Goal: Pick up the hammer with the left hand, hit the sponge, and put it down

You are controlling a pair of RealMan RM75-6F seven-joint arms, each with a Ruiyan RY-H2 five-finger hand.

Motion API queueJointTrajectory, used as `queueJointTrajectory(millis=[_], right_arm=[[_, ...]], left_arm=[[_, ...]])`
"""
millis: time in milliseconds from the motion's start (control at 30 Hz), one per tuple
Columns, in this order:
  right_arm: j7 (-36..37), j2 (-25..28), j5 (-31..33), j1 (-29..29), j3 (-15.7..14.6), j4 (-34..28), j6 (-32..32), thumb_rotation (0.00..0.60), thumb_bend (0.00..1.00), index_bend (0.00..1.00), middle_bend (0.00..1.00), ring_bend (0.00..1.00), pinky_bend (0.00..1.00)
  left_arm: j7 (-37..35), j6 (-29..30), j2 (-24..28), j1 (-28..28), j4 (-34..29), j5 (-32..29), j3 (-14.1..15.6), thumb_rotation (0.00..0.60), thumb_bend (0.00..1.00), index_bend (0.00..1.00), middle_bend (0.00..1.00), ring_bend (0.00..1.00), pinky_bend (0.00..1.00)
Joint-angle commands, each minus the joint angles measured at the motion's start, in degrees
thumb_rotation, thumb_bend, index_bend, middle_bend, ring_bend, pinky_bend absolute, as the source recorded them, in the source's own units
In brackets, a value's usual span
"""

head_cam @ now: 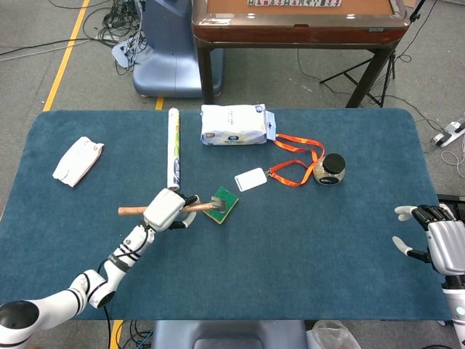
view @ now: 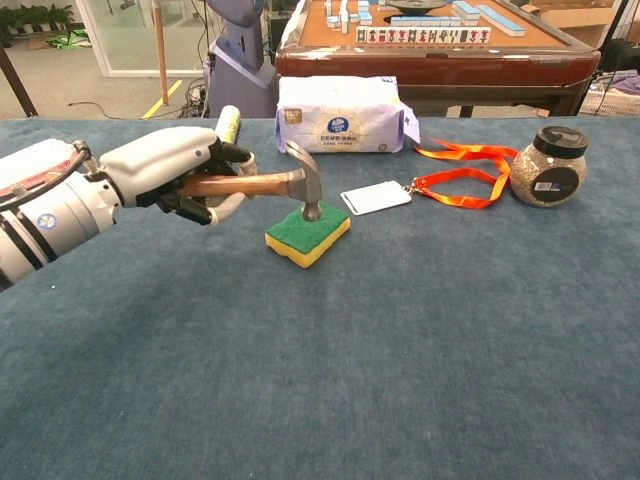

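The wooden-handled claw hammer with a metal head (view: pixel 262 183) is being gripped around its handle by the left hand (view: pixel 172 172), fingers wrapped closed on it, with the handle lying roughly level and its butt end sticking out behind the hand in the head view (head_cam: pixel 129 211). The metal head is being pressed face-down onto the green top of the green-and-yellow rectangular sponge (view: pixel 308 231), which is lying flat on the blue felt-covered table (view: pixel 420 340) near its middle. The right hand (head_cam: pixel 434 240) is being kept at the table's right edge, well apart from the sponge, fingers spread and nothing held. Just behind the left hand a white rolled-up poster tube (head_cam: pixel 173 147) is lying lengthwise. Further back a white-and-blue soft pack of tissues (view: pixel 341 114) is sitting, and to its right a white badge card on an orange lanyard (view: pixel 455 178) is laid out, ending near a round black-lidded glass jar of grains (view: pixel 547 166). A crumpled white cloth (head_cam: pixel 78 160) is lying near the far left edge.
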Motion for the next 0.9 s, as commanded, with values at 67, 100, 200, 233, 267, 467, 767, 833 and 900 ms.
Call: queueJointTrajectory(millis=[67,100,200,233,267,467,767,833,900], right_arm=[[0.0,0.0,0.0,0.0,0.0,0.0,0.0,0.600,0.17,0.37,0.45,0.31,0.30],[0.0,0.0,0.0,0.0,0.0,0.0,0.0,0.600,0.17,0.37,0.45,0.31,0.30],[0.0,0.0,0.0,0.0,0.0,0.0,0.0,0.600,0.17,0.37,0.45,0.31,0.30],[-0.1,0.0,0.0,0.0,0.0,0.0,0.0,0.600,0.17,0.37,0.45,0.31,0.30],[-0.1,0.0,0.0,0.0,0.0,0.0,0.0,0.600,0.17,0.37,0.45,0.31,0.30],[-0.1,0.1,0.2,-0.1,0.0,-0.1,-0.1,0.600,0.17,0.37,0.45,0.31,0.30],[-0.1,0.1,0.2,-0.2,0.0,-0.2,0.1,0.600,0.17,0.37,0.45,0.31,0.30],[-0.1,0.1,0.1,-0.2,0.0,-0.2,0.1,0.600,0.17,0.37,0.45,0.31,0.30],[-0.2,0.1,0.0,-0.2,-0.1,-0.2,0.1,0.600,0.17,0.37,0.45,0.31,0.30]], left_arm=[[0.6,-0.9,-1.0,-0.2,1.9,-0.5,0.2,0.600,0.49,0.84,0.94,0.72,0.74],[0.8,-0.9,-1.3,-0.2,2.4,-0.5,0.3,0.600,0.49,0.84,0.94,0.72,0.74],[1.4,-1.4,-2.2,-0.4,4.2,-0.8,0.4,0.600,0.49,0.84,0.94,0.72,0.74],[1.5,-1.6,-2.6,-0.5,4.8,-0.9,0.4,0.600,0.49,0.84,0.94,0.72,0.74],[1.5,-1.9,-2.8,-0.5,5.1,-1.0,0.5,0.600,0.49,0.84,0.94,0.72,0.74],[2.3,-2.1,-3.8,-0.8,7.7,-0.6,1.3,0.600,0.49,0.84,0.94,0.72,0.74],[-3.8,1.2,-1.5,0.0,3.7,-2.1,-0.9,0.600,0.49,0.84,0.94,0.72,0.74],[-4.3,1.8,-0.5,0.3,2.4,-2.4,-1.3,0.600,0.49,0.84,0.94,0.72,0.74],[-3.8,2.0,0.3,0.5,1.7,-2.4,-1.2,0.600,0.49,0.84,0.94,0.72,0.74]])
